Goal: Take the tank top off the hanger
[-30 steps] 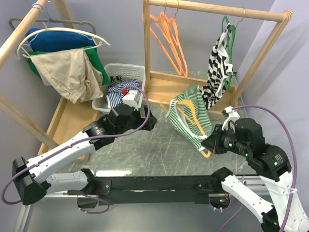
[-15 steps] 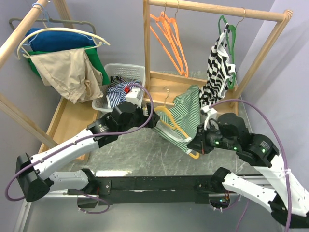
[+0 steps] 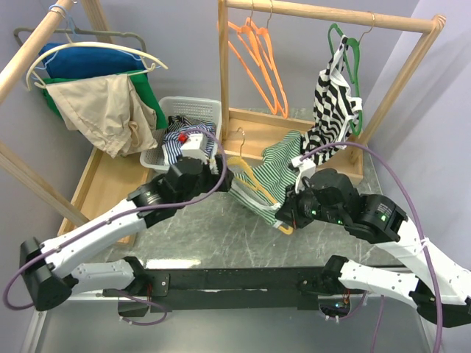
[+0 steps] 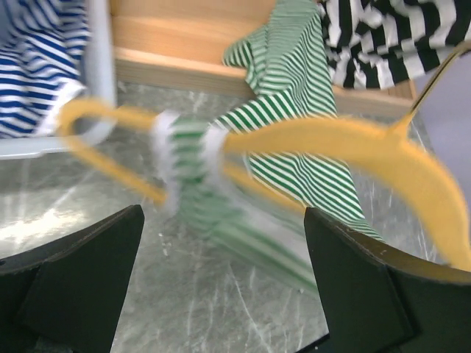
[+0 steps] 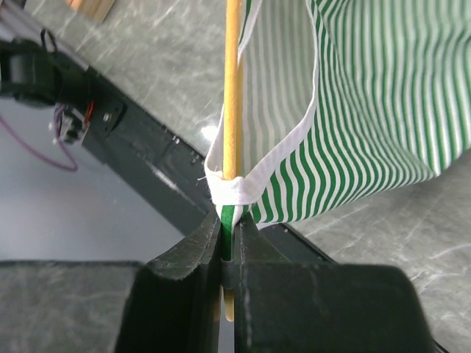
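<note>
A green-and-white striped tank top (image 3: 283, 165) hangs on a yellow hanger (image 3: 248, 174) held above the grey table (image 3: 221, 232). My right gripper (image 3: 285, 219) is shut on the hanger's lower end. In the right wrist view the gripper (image 5: 229, 228) pinches the yellow rod (image 5: 232, 88) together with the tank top's (image 5: 368, 95) white-edged strap. My left gripper (image 3: 229, 181) is open just left of the hanger. In the left wrist view its fingers (image 4: 81, 272) stand wide apart, nothing between them, with the hanger (image 4: 331, 140) and tank top (image 4: 294, 95) just ahead, blurred.
A white basket (image 3: 193, 105) of blue-striped clothes stands behind the left arm. The wooden rack (image 3: 324, 12) carries orange hangers (image 3: 257, 59) and a black-and-white garment (image 3: 335, 103) on a green hanger. A second rack at the left holds beige and blue garments (image 3: 103, 103).
My right gripper has carried the hanger and tank top leftward, close to the left gripper. The left arm has shifted only slightly and stays open.
</note>
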`<action>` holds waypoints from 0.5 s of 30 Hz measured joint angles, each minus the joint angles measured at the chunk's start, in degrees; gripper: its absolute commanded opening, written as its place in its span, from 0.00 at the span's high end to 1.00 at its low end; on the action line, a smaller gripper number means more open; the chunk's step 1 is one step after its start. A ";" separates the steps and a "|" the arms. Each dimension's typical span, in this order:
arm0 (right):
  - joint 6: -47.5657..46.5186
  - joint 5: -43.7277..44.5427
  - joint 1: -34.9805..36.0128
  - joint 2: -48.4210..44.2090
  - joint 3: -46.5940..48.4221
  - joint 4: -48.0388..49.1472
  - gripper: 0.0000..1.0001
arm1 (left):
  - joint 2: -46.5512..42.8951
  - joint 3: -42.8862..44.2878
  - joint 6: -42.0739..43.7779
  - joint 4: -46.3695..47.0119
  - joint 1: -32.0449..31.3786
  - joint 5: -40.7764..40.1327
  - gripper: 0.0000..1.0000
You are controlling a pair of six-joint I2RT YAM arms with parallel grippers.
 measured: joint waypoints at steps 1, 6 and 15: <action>0.04 0.72 0.00 0.00 0.31 0.00 1.00 | -1.27 -0.35 -0.07 -0.63 0.00 -0.96 0.04; 0.24 2.97 0.00 0.28 0.83 0.33 1.00 | -8.24 -2.73 0.68 -0.52 0.00 -2.69 0.04; 0.17 2.38 0.15 1.33 1.11 1.27 1.00 | -7.54 -2.34 5.25 1.07 0.00 -2.34 0.04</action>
